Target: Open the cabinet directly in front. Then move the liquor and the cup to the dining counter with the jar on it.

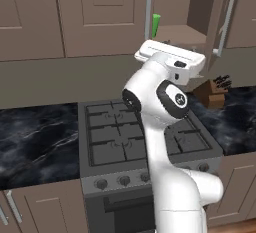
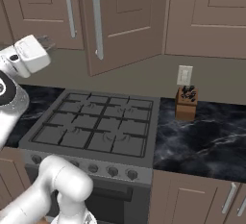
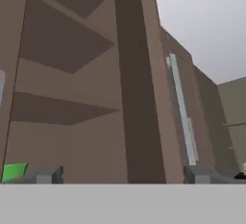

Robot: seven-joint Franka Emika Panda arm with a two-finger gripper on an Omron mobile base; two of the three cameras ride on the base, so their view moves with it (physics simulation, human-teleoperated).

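Observation:
The cabinet (image 1: 180, 33) stands open, its right door (image 1: 225, 17) swung outward and its left door closed. The green cup (image 1: 156, 24) sits on the lower shelf just behind the left door's edge, and it also peeks in at the bottom left of the hand view as the cup (image 3: 14, 171). My gripper (image 3: 122, 176) is open, raised below the shelf, with nothing between its fingertips (image 3: 45, 174). Ahead of it I see a door's edge (image 3: 137, 74) and bare shelves (image 3: 62, 107). From the right the gripper (image 2: 46, 41) points at the cabinet. The liquor is hidden; the dining counter is out of view.
A grey stove (image 1: 120, 137) lies directly below my arm, with black marble worktop (image 2: 206, 136) on both sides. A wooden knife block (image 2: 186, 102) stands by the wall under an outlet (image 2: 184, 75). Closed wall cabinets (image 1: 90, 12) flank the open one.

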